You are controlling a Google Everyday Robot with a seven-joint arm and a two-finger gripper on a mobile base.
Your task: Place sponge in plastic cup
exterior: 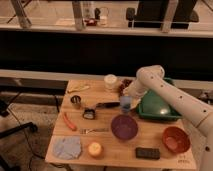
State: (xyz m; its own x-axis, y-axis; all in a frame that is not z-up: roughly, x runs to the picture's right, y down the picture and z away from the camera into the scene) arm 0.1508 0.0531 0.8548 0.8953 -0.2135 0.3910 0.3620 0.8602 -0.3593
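Note:
The plastic cup point(125, 104), a small translucent blue tumbler, stands upright near the middle of the wooden table point(150, 137), just behind the purple bowl point(124, 127). My gripper point(128, 93) hangs directly above the cup's mouth, at the end of the white arm point(170, 95) that reaches in from the right. The sponge does not show as a separate thing; whether it is in the cup or hidden by the gripper, I cannot tell.
A green tray point(159, 109) lies right of the cup, under the arm. A white cup point(110, 81) stands behind, a metal cup point(76, 101) to the left. Front: blue-grey cloth point(67, 147), orange fruit point(95, 149), dark block point(148, 153), red-orange bowl point(176, 139).

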